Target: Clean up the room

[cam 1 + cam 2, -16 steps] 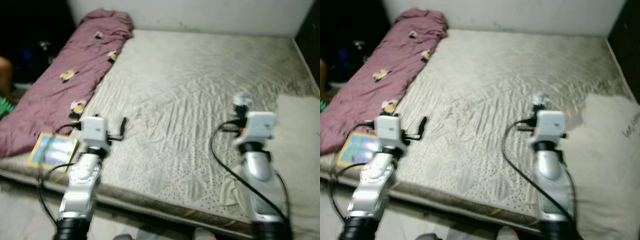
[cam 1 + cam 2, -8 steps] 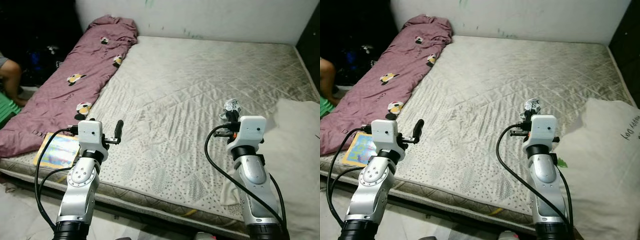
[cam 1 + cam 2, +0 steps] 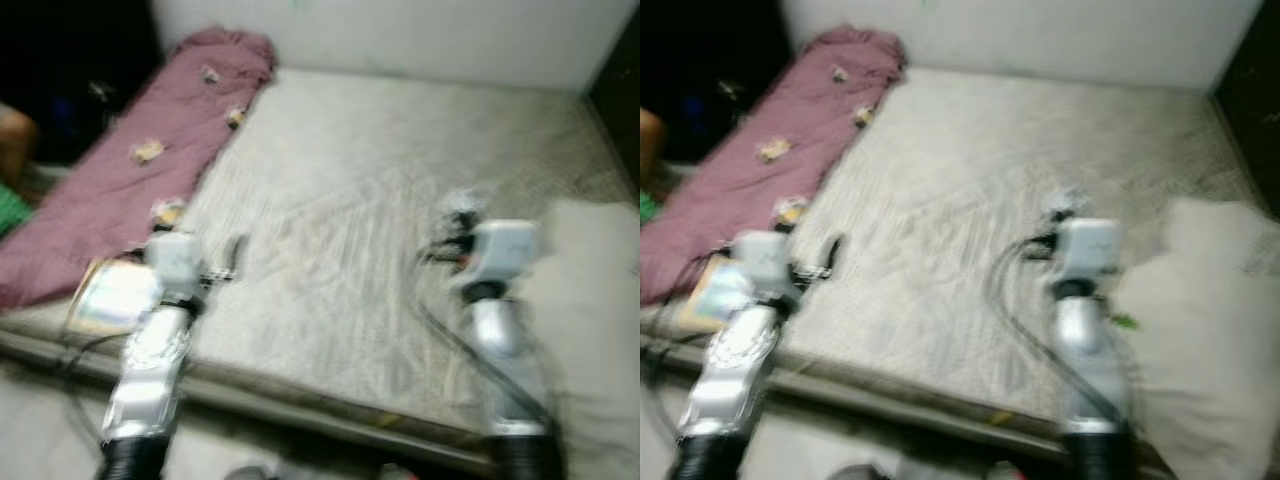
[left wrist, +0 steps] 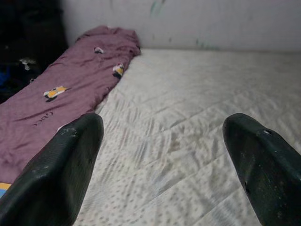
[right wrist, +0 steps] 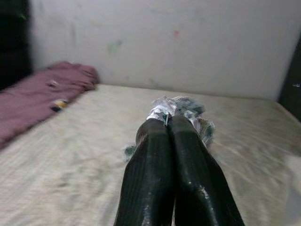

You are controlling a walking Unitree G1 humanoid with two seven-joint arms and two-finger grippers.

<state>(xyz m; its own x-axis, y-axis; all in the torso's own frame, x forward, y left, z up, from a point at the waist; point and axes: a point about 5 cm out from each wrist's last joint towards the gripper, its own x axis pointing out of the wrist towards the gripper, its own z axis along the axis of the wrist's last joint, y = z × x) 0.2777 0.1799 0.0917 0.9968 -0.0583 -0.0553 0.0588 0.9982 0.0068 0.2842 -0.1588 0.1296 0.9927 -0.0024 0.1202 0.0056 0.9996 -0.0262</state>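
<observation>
We've got our right gripper (image 5: 168, 123) pinched tight on a crinkly foil wrapper (image 5: 181, 109) at the fingertips, mattress (image 5: 70, 155) below, maroon blanket (image 5: 42, 92) off beyond.

Both eye views blurred for you | flat colourful item (image 3: 112, 297) at mattress (image 3: 380, 170) corner unreadable | person's limb (image 3: 14, 140) cut by edge

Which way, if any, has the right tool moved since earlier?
Moved roughly level, direction unclear: right tool, shut on the foil wrapper, sits just left of the pillow as before.
</observation>
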